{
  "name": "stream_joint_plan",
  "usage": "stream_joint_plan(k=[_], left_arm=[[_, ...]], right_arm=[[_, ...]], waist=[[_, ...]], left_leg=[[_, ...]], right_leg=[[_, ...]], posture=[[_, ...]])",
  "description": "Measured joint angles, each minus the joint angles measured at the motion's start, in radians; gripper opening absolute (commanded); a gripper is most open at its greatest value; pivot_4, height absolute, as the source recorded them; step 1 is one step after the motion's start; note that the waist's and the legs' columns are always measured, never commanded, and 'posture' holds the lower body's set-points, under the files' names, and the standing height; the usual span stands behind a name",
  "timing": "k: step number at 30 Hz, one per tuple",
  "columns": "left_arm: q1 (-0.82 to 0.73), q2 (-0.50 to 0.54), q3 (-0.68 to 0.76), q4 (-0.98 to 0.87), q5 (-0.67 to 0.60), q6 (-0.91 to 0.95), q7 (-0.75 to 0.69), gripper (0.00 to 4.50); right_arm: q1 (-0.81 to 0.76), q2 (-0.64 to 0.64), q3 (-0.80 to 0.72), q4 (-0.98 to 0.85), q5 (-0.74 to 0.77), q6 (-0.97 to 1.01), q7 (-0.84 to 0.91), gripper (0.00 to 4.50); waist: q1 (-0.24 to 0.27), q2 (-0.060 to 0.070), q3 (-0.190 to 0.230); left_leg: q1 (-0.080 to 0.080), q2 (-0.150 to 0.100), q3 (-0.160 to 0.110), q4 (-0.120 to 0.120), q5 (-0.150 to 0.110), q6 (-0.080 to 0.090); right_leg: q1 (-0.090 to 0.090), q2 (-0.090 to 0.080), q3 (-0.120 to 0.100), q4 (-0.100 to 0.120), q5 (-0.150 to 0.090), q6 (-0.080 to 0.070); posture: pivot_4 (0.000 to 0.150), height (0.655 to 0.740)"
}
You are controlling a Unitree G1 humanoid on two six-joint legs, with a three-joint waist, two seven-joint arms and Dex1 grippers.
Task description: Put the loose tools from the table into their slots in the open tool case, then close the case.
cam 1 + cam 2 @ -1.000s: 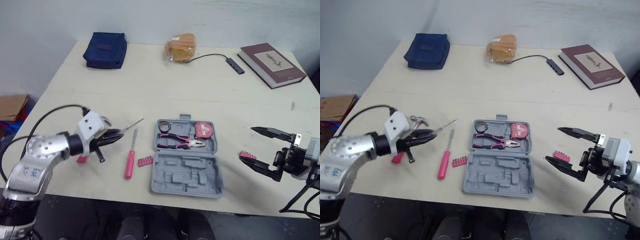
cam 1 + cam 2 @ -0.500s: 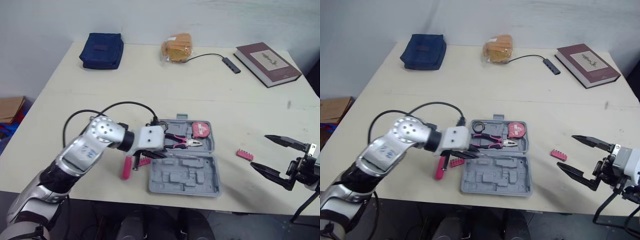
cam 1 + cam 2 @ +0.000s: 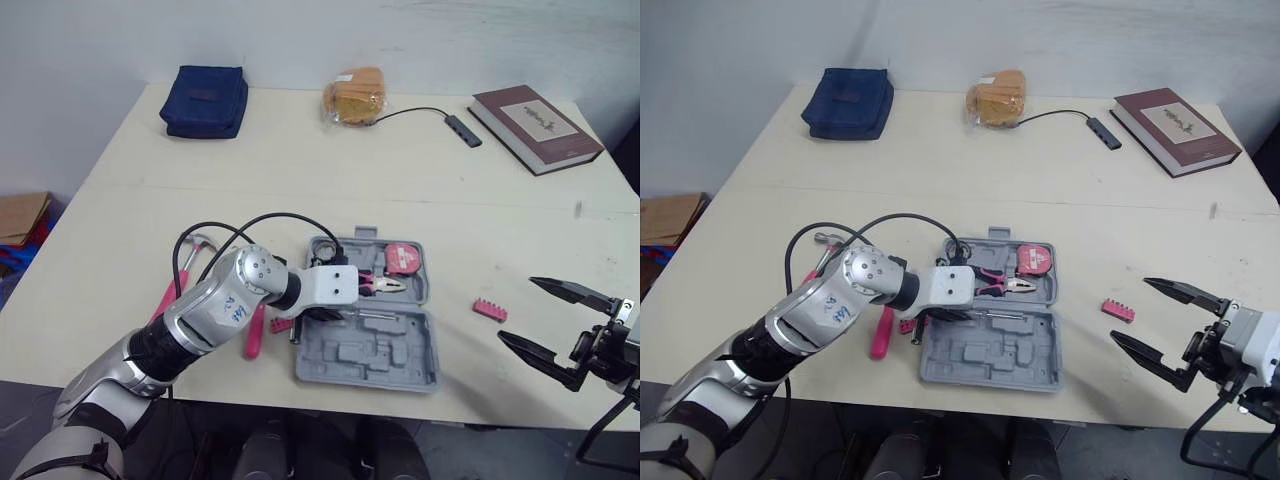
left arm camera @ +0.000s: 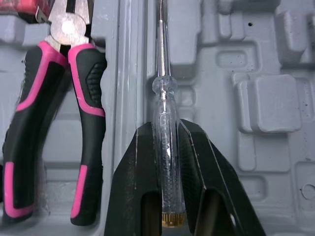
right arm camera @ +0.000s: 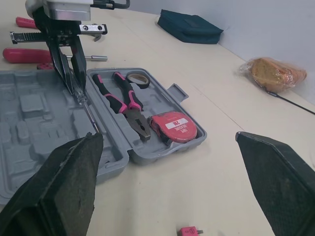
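Left arm (image 3: 225, 305) over case (image 3: 400, 360), right side open

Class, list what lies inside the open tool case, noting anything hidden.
In the tool case: pink-handled pliers, a red tape measure, a roll of tape, and a clear screwdriver held by the left gripper. Its fingers hide the slot under the handle.

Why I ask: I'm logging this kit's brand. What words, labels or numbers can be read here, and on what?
No text can be read.
Tape measure: a white label with print, too blurred to read.
Book: a pale mark on the cover, too small to read.
Clear screwdriver: no print to be seen.
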State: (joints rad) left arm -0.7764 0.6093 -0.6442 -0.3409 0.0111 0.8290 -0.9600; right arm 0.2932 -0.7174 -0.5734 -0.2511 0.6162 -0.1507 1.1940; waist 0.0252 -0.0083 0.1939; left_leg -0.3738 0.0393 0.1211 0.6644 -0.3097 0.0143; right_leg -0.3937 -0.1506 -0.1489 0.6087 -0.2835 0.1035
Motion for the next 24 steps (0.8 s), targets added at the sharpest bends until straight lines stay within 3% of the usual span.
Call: stream_joint_plan(k=[9, 16, 24], left_arm=[[-0.005, -0.009, -0.013, 0.000, 0.032, -0.005, -0.003, 0.01], [-0.004, -0.009, -0.022, 0.000, 0.063, -0.056, 0.001, 3.12], [-0.005, 0.027, 0.045, -0.047, 0.058, -0.103, -0.041, 3.12]], right_arm=[[-0.001, 0.000, 0.016, -0.004, -0.001, 0.000, -0.011, 4.50], [-0.002, 0.000, 0.018, -0.016, -0.001, 0.001, -0.019, 4.50], [-0.032, -0.001, 0.046, -0.016, 0.000, 0.015, -0.008, 4.50]], waist=[[0.001, 0.000, 0.000], [0.001, 0.000, 0.000], [0.000, 0.000, 0.000]], left_leg=[[0.000, 0.000, 0.000, 0.001, 0.000, 0.000], [0.000, 0.000, 0.000, 0.001, 0.000, 0.000], [0.000, 0.001, 0.000, 0.001, 0.000, 0.000]], right_leg=[[0.000, 0.000, 0.000, 0.000, 0.000, 0.000], [0.000, 0.000, 0.000, 0.001, 0.000, 0.000], [0.000, 0.000, 0.000, 0.001, 0.000, 0.000]], posture=[[0.150, 0.7400], [0.150, 0.7400], [0.150, 0.7400]])
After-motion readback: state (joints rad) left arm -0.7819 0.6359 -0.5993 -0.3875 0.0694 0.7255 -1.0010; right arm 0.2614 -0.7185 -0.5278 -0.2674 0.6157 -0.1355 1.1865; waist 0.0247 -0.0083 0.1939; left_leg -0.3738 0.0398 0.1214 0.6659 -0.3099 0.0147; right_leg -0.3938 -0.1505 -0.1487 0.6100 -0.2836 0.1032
